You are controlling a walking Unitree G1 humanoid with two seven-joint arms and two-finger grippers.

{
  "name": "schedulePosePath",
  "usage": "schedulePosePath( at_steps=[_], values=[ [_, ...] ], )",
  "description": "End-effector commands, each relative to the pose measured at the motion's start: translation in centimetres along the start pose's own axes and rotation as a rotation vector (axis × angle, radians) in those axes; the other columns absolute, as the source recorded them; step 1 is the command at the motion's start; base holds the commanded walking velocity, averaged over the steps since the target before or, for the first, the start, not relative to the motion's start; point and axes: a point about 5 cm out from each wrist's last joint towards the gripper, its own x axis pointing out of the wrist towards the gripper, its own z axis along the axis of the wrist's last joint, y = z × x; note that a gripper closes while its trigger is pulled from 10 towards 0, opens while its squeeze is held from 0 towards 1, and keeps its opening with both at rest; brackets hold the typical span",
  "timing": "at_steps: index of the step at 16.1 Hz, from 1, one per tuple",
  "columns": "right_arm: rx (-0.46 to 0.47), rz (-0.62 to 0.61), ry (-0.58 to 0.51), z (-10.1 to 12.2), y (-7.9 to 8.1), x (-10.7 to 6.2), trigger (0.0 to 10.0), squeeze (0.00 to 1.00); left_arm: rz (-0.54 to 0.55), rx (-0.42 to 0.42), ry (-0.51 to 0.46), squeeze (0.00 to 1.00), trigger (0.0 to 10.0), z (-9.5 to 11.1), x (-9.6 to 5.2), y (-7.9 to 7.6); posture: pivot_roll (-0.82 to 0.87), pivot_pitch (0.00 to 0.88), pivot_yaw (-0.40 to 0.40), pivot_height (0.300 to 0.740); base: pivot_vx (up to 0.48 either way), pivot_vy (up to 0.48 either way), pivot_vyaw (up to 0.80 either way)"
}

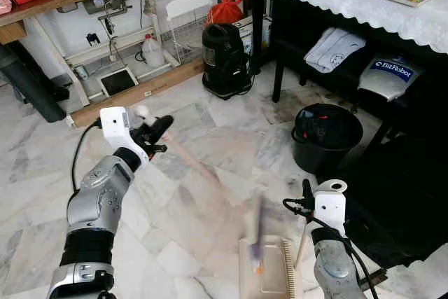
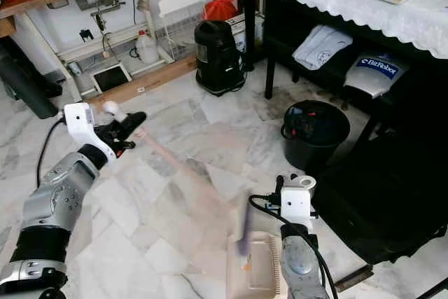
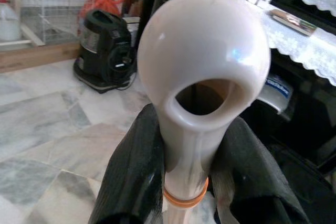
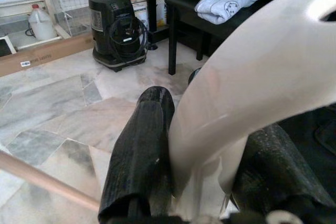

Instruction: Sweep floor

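Your left gripper (image 1: 155, 131) is clamped on the top of the broom (image 1: 210, 187), just under its round eyed knob (image 3: 203, 59), one finger (image 3: 131, 182) on each side of the shaft. Your right gripper (image 4: 202, 182) is clenched round the pale handle of the dustpan (image 1: 269, 271), which sits on the marble floor (image 1: 196, 124) just ahead of you. The broom runs down and to your right from the left gripper, its blurred head beside the pan's mouth. Keep the pan's lip flat on the floor and hold it steady; draw the head toward it in short, low strokes. The black bin (image 1: 326, 136) stands near on the right, likely where the pan gets emptied
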Motion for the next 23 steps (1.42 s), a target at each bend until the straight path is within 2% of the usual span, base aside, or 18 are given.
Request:
schedulePosePath(
  at_steps=[1, 2, 3, 4, 6, 8, 9, 12, 16, 19, 23],
  values=[
    [0.012, 0.01, 0.02, -0.3, 0.5, -0.1, 10.0, 0.0, 0.023, 0.06, -0.029, 0.0, 10.0, 0.8, -0.1, 0.3, -0.06, 0.019, 0.116, 0.74, 0.0, 0.0, 0.0],
    [0.013, 0.007, 0.017, -0.2, 0.6, -0.1, 10.0, 0.0, 0.039, 0.097, -0.035, 0.0, 10.0, 0.8, -0.2, 0.2, -0.06, 0.016, 0.115, 0.74, 0.0, 0.0, 0.0],
    [0.027, -0.005, 0.004, 0.1, 0.5, 0.1, 10.0, 0.0, 0.092, 0.188, -0.064, 0.0, 10.0, 0.6, -0.2, 0.1, -0.07, 0.02, 0.113, 0.74, 0.0, 0.0, 0.0],
    [0.03, -0.008, 0.0, 0.2, 0.4, 0.2, 10.0, 0.0, 0.102, 0.205, -0.074, 0.0, 10.0, 0.6, -0.3, 0.1, -0.07, 0.02, 0.113, 0.74, 0.0, 0.0, 0.0],
    [0.075, -0.048, -0.02, 0.7, 0.1, 0.4, 10.0, 0.0, 0.071, 0.359, -0.076, 0.0, 10.0, -0.6, -0.5, -0.8, -0.07, 0.016, 0.104, 0.74, 0.0, 0.0, 0.0],
    [0.122, -0.121, -0.073, 1.7, -0.7, 0.7, 10.0, 0.0, 0.112, 0.346, -0.061, 0.0, 10.0, -3.2, -1.0, -1.1, -0.09, 0.0, 0.091, 0.74, 0.0, 0.0, 0.0],
    [0.133, -0.144, -0.099, 2.3, -1.1, 0.8, 10.0, 0.0, 0.127, 0.319, -0.057, 0.0, 10.0, -3.7, -1.1, -1.2, -0.1, 0.0, 0.089, 0.74, 0.0, 0.0, 0.0],
    [0.134, -0.173, -0.175, 4.2, -2.0, 1.9, 10.0, 0.0, 0.115, 0.338, -0.065, 0.0, 10.0, -4.6, -0.4, -2.0, -0.11, 0.0, 0.079, 0.74, 0.0, 0.0, 0.0],
    [0.13, -0.187, -0.198, 5.5, -2.5, 3.1, 10.0, 0.0, 0.123, 0.391, -0.099, 0.0, 10.0, -4.2, 0.8, -1.9, -0.11, 0.0, 0.08, 0.74, 0.0, 0.0, 0.0],
    [0.134, -0.205, -0.214, 6.2, -2.8, 3.6, 10.0, 0.0, 0.113, 0.427, -0.152, 0.0, 10.0, -2.9, 1.8, -2.2, -0.12, 0.0, 0.096, 0.74, 0.0, 0.0, 0.0],
    [0.138, -0.242, -0.254, 7.5, -3.7, 4.2, 10.0, 0.0, 0.143, 0.46, -0.16, 0.0, 10.0, -2.3, 2.3, -1.2, -0.14, 0.0, 0.114, 0.74, 0.0, 0.0, 0.0]
  ],
)
